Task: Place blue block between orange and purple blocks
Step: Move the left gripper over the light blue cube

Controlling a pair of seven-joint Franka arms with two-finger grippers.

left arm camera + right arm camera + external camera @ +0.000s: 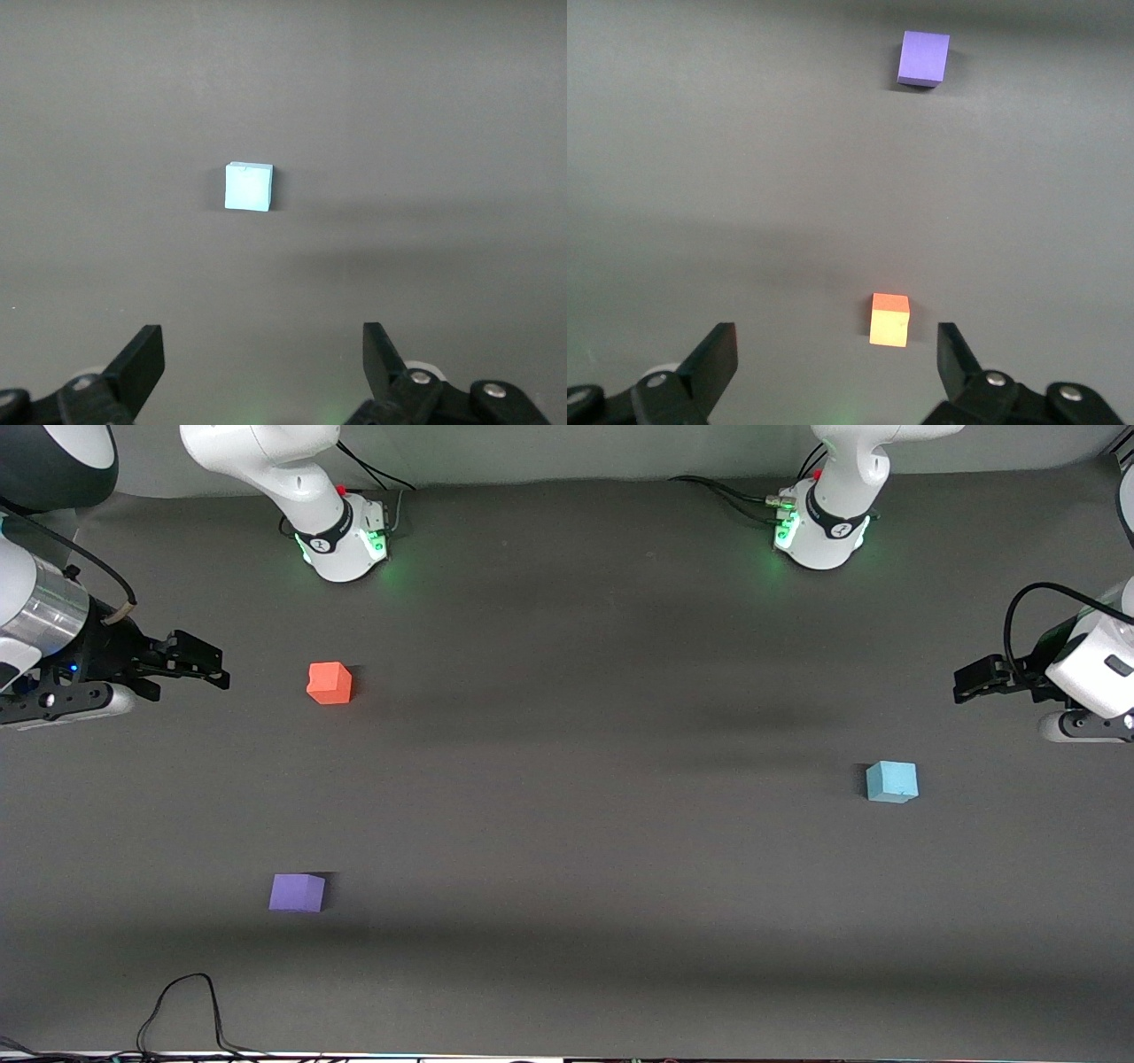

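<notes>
blue block [891, 781] sits alone on the dark table [576, 824] toward my left arm's end, at about four o'clock from the table's middle in the front view. orange block [330, 683] lies toward my right arm's end at ten o'clock, purple block [297, 892] nearer the front camera at eight o'clock, the two well apart. my left gripper [966, 682] hangs open and empty above the table near the blue block; my right gripper [208, 669] hangs open and empty near the orange block.
</notes>
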